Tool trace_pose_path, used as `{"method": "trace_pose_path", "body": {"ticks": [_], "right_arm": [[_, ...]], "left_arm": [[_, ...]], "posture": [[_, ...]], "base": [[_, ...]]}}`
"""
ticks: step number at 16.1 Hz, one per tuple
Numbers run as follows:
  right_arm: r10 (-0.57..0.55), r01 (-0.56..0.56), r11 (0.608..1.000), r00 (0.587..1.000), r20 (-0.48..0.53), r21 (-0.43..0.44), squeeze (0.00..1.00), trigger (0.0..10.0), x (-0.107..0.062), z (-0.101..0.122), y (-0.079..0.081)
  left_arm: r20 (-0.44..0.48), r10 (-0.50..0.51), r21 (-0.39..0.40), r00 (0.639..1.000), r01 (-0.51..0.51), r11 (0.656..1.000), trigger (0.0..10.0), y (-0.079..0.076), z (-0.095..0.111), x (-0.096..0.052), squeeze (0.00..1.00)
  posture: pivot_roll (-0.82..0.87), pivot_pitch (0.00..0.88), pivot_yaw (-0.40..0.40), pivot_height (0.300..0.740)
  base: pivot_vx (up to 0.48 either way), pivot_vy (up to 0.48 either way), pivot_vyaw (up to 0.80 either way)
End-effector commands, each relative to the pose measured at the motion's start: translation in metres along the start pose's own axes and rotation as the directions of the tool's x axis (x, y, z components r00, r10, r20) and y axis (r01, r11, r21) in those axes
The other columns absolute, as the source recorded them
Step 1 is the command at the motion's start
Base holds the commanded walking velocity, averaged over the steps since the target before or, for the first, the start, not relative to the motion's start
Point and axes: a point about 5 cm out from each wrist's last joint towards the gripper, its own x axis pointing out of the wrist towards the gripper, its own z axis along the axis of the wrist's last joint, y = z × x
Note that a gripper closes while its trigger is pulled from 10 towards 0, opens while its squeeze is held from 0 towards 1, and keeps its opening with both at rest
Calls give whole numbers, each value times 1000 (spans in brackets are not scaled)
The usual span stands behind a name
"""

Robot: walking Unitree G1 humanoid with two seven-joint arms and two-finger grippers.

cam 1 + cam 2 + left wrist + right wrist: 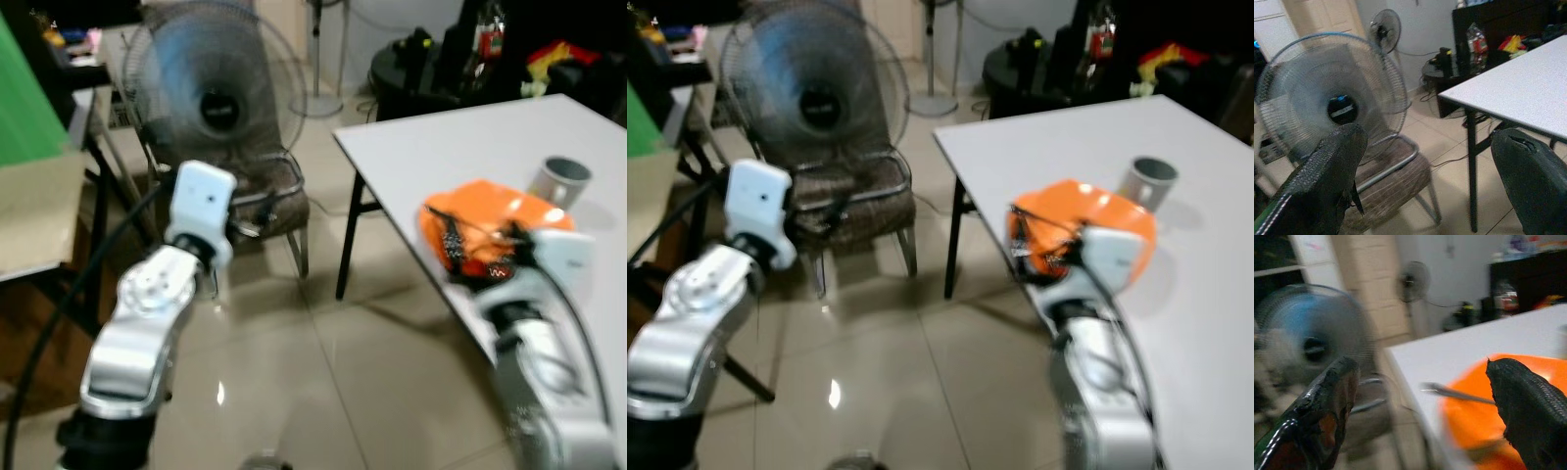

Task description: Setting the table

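an orange bowl resting on the white table close to its near-left edge, short of the corner that points toward the chair; a thin metal utensil, type unclear, lying across the bowl's rim with its handle pointing toward the table's left edge; a grey cup upright just beyond the bowl, further in from the edge, near but apart from it.

right gripper raised at the table's near-left edge, spread wide, one black finger out over the floor side and the other over the orange bowl; nothing between the fingers; whether a finger touches the bowl cannot be told through the blur; the silver right arm rising from below toward the bowl.

left gripper held up over the tiled floor, well apart from the table, fingers wide apart and gripping nothing, aimed at a standing fan and the brown chair behind it; white wrist block of the left arm in front of the chair.

a second fan further back by the wall; dark furniture with clutter beyond the table's far edge; a green panel at the far left; both head views softened by blur.
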Motion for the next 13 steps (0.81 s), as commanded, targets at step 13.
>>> {"method": "trace_pose_path", "body": {"ticks": [13], "right_arm": [[-105,94,991,986,-126,-90,0,10000,3,-24,-9]], "left_arm": [[-47,10,13,999,-9,1000,10000,2,-7,5,0]], "posture": [[91,0,19,740]], "base": [[0,480,0]]}}
